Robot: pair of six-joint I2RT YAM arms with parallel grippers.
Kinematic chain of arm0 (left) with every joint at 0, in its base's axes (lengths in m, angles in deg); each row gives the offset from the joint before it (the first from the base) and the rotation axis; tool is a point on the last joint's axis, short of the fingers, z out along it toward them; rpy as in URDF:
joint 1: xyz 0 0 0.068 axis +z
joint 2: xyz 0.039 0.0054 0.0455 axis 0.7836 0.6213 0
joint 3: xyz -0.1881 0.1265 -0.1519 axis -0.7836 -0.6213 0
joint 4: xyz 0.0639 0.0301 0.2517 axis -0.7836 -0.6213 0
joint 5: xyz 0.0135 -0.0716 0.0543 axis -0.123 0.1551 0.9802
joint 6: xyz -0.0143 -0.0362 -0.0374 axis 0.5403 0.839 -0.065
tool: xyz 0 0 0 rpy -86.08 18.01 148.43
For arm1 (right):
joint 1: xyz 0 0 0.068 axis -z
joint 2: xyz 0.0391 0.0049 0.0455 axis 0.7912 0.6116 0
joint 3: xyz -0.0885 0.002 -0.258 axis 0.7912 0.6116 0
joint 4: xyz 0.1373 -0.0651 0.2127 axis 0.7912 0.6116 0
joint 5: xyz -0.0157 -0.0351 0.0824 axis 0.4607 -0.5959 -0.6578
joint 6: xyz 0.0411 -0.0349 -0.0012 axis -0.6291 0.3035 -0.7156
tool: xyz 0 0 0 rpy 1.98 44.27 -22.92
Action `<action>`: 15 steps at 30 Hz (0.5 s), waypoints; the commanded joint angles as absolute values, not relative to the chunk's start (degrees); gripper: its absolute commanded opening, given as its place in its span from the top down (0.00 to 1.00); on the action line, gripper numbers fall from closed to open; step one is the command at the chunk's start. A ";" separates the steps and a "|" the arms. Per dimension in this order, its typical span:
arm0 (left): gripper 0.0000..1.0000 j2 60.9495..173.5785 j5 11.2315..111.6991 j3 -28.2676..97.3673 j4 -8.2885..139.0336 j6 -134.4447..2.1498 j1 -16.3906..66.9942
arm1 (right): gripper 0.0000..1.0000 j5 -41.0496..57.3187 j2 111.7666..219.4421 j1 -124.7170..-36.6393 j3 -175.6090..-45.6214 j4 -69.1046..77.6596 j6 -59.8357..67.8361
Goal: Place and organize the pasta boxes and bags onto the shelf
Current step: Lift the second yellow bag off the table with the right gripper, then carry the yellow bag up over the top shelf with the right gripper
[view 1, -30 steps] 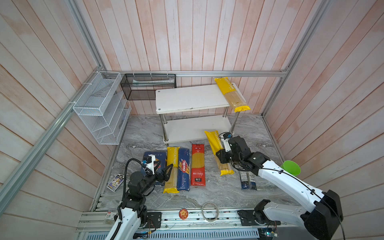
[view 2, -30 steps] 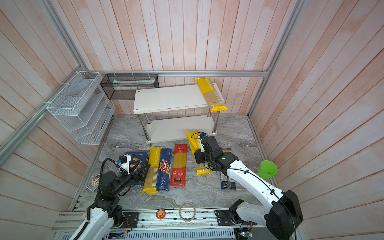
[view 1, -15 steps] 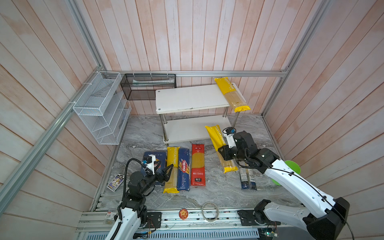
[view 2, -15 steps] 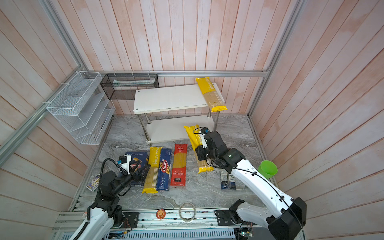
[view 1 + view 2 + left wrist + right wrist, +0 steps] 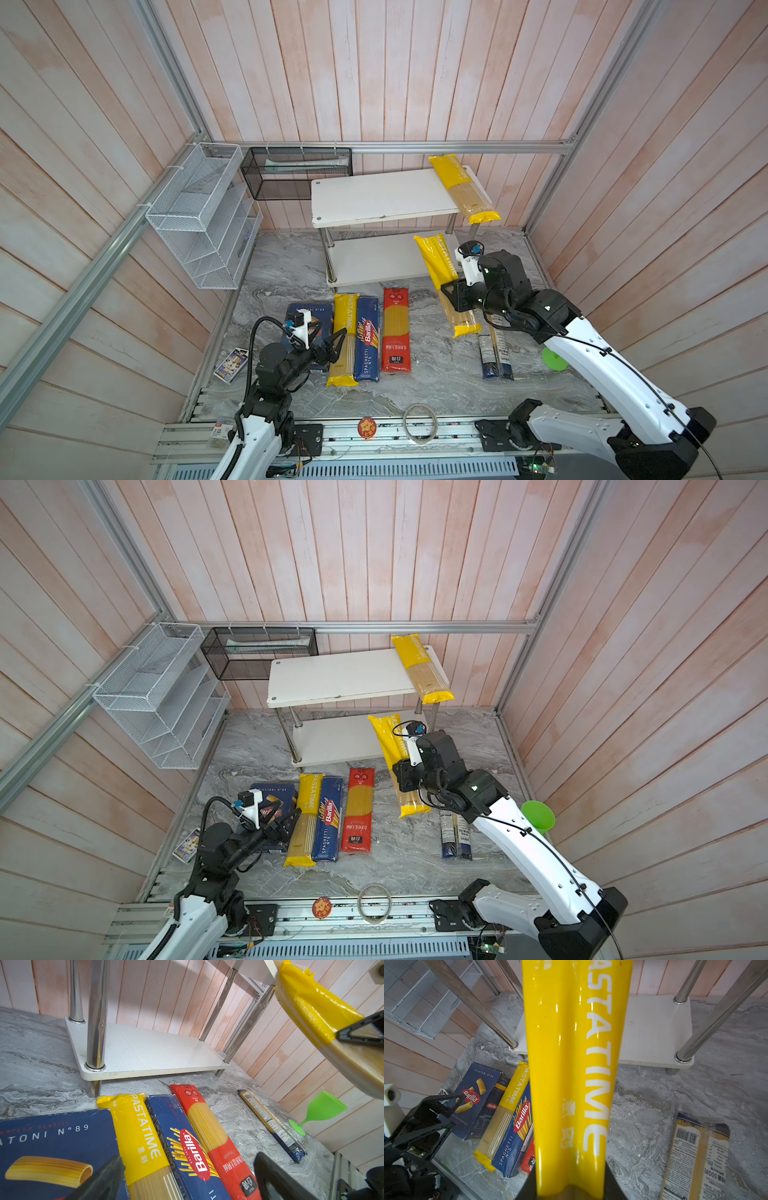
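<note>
Pasta bag, yellow point(image 5: 436, 264). Top views: pinched mid-length in closed right gripper point(image 5: 454, 296), lifted off counter point(image 5: 415, 386), tilted toward shelf point(image 5: 382, 195) front-right corner; likely bound beside twin bag point(image 5: 463, 189) on top board's right edge. Left gripper point(image 5: 335, 340) wide apart, empty, over counter row. Left wrist: "N°89" on rigatoni box point(image 5: 52, 1136), "Barilla" on spaghetti box point(image 5: 182, 1147). Right wrist: "PASTATIME" along held bag; "500" on clear bag point(image 5: 695, 1157).
</note>
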State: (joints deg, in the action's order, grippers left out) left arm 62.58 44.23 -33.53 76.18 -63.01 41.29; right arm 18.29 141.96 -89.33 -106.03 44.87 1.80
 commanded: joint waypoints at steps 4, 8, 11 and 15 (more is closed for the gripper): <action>0.00 61.42 43.61 -34.24 77.27 -63.37 41.05 | 1.00 20.04 141.49 -89.50 -112.56 41.32 2.10; 0.00 61.44 43.67 -34.13 77.29 -63.39 41.05 | 1.00 19.97 143.66 -89.53 -116.56 41.92 2.36; 0.00 61.39 43.50 -34.11 77.33 -63.37 41.05 | 1.00 19.78 144.71 -89.52 -118.55 41.44 2.30; 0.00 61.22 43.59 -34.21 77.24 -63.38 41.07 | 1.00 20.39 146.51 -89.54 -121.75 41.34 2.80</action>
State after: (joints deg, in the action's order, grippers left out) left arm 61.82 44.23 -33.57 76.16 -63.01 41.29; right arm 19.20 146.40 -89.33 -116.91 47.26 1.89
